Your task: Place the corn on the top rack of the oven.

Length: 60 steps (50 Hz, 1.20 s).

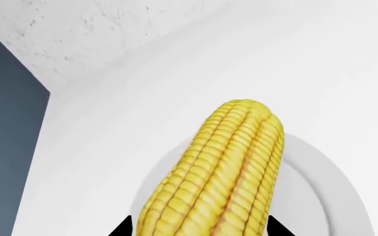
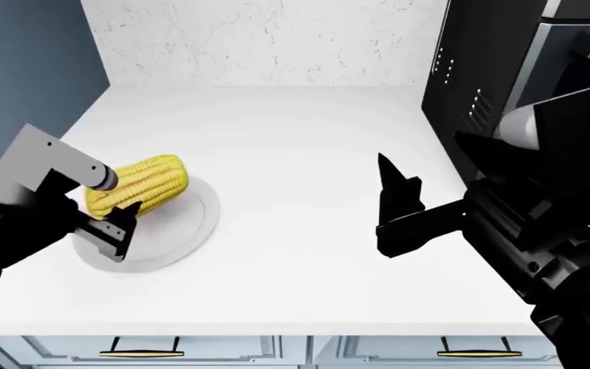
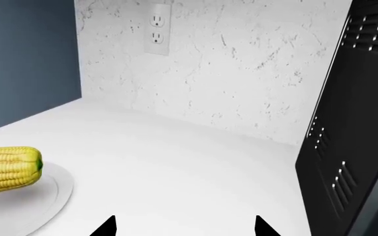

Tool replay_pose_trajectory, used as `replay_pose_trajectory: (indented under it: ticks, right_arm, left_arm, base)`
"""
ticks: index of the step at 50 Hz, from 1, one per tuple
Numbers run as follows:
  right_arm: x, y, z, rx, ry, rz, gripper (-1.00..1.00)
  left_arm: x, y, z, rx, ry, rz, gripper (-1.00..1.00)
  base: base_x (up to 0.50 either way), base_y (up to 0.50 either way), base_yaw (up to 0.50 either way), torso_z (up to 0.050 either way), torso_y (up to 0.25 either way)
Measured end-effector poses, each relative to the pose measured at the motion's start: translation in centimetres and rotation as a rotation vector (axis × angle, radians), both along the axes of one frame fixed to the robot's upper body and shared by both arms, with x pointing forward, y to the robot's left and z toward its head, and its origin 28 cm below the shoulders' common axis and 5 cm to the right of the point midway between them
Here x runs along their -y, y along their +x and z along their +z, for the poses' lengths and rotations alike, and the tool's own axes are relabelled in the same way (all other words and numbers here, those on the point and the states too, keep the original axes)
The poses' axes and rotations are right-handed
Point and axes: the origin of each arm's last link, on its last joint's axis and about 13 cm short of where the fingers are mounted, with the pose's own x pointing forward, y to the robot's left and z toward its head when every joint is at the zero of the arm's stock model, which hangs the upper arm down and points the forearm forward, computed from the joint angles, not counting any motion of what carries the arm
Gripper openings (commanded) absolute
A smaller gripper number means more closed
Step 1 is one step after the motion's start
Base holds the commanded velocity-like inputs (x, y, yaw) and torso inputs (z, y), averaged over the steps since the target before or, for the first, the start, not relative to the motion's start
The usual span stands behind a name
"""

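The yellow corn [image 2: 139,184] lies over a round white plate [image 2: 187,231] on the white counter at the left. My left gripper [image 2: 111,204] straddles its near end. In the left wrist view the corn [image 1: 225,167] fills the gap between the two black fingertips [image 1: 120,228], which touch its sides, so my left gripper [image 1: 199,228] is shut on it. My right gripper [image 2: 389,211] is open and empty above the counter's middle right, and its wrist view shows it [image 3: 185,227] over bare counter. The black oven [image 2: 571,46] stands at the right. Its cavity and top rack are hidden.
A black vented side panel [image 2: 475,100] of the oven housing stands right beside my right arm. A blue wall [image 2: 18,69] borders the counter on the left. A speckled white backsplash with an outlet [image 3: 157,28] runs behind. Drawers with gold handles [image 2: 141,354] sit under the counter's front edge.
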Motion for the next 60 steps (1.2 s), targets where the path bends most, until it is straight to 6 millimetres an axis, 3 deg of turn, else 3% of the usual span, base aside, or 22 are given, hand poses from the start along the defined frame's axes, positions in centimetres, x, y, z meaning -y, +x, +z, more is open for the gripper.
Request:
replay_pose_trajectory:
  ticks: [19, 44, 60]
  right_arm:
    - [-0.2, -0.5, 0.4, 0.028, 0.0, 0.004, 1.0]
    - [-0.4, -2.0, 0.7, 0.104, -0.007, -0.054, 1.0]
    - [-0.4, -2.5, 0.7, 0.111, -0.015, -0.066, 1.0]
  left_arm:
    - [0.8, -2.3, 1.5, 0.172, -0.164, 0.031, -1.0]
    - [4.3, -7.3, 1.9, 0.369, -0.286, 0.103, -1.0]
    - [5.1, -8.9, 1.9, 0.411, -0.266, 0.107, -1.0]
  base:
    - [0.0, 0.0, 0.0, 0.0, 0.001]
    - [0.0, 0.0, 0.0, 0.0, 0.001]
    - [-0.48, 0.0, 0.0, 0.0, 0.001]
